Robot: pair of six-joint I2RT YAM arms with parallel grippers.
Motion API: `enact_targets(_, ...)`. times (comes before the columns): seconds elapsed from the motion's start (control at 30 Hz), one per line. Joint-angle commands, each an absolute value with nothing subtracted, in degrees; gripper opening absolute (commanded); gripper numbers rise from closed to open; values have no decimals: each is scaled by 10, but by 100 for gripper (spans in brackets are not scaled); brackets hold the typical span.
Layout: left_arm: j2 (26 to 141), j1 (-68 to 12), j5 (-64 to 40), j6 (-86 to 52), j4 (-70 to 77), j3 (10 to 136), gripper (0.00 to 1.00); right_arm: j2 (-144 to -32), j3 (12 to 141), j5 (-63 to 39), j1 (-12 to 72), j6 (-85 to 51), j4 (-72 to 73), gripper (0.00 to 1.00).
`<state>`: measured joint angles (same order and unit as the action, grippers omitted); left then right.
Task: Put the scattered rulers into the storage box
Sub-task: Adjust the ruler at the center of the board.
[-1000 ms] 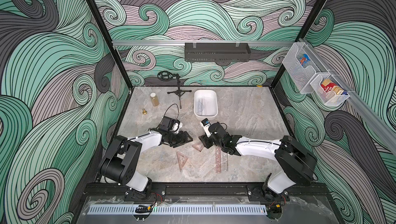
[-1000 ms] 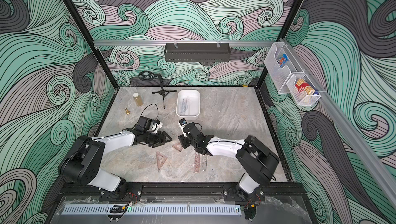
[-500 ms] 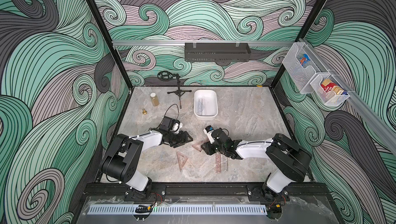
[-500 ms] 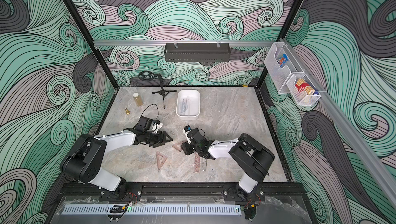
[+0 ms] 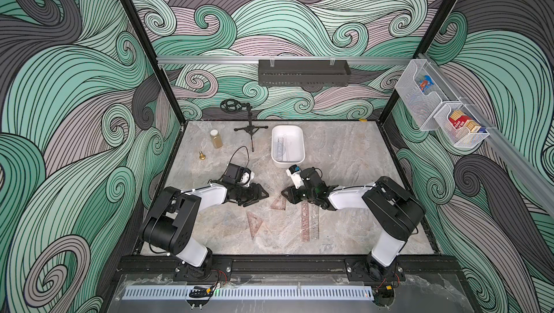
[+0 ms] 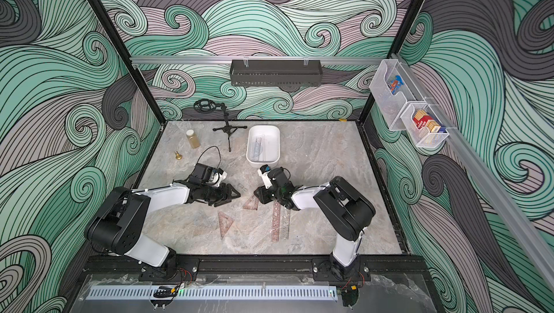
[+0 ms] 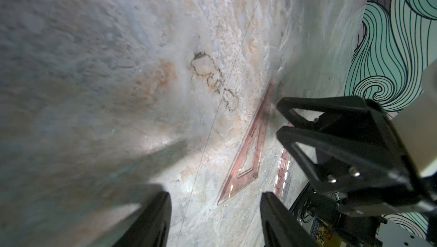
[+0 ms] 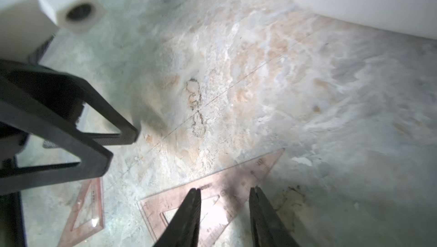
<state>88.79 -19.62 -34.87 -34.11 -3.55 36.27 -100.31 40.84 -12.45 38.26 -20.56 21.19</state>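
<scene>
Pinkish-brown see-through plastic, thin and flat: the set square is lying flush on the marble-look tabletop, a little short of the white storage box. Right gripper is hovering right over it. Its jaws are apart with a moderate gap, tips straddling the inner cut-out area, nothing clamped. Can't tell from the wrist view whether the tips are touching the plastic. Left gripper is sitting just beside it, jaws wide apart, empty, pointing at the same piece.

Handling, my read: very light, stiff but springy, slick, with no edge standing proud of the table. A plain top-down pinch is likely to skate off. Better bet is taking it across a narrow band, one finger in the cut-out and the other on the outer edge, or tipping an edge up first. A hard squeeze is risking a snap or a flick-out.

Also waiting on the table: second set square, plus pinkish long ruler and clear long ruler lying side by side. Clear rulers are already lying in the box.
</scene>
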Motion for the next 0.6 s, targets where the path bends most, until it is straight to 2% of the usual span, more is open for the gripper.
enact_targets(0.0,899,-196,-351,-341,-39,355,60,-968,391,-203,366,-208,267,25)
enact_targets(0.1,910,-198,-355,-338,-41,357,59,-972,383,-224,367,-224,294,16)
enact_targets(0.57,940,-208,-362,-341,-35,355,59,-1019,357,-231,368,-235,318,13)
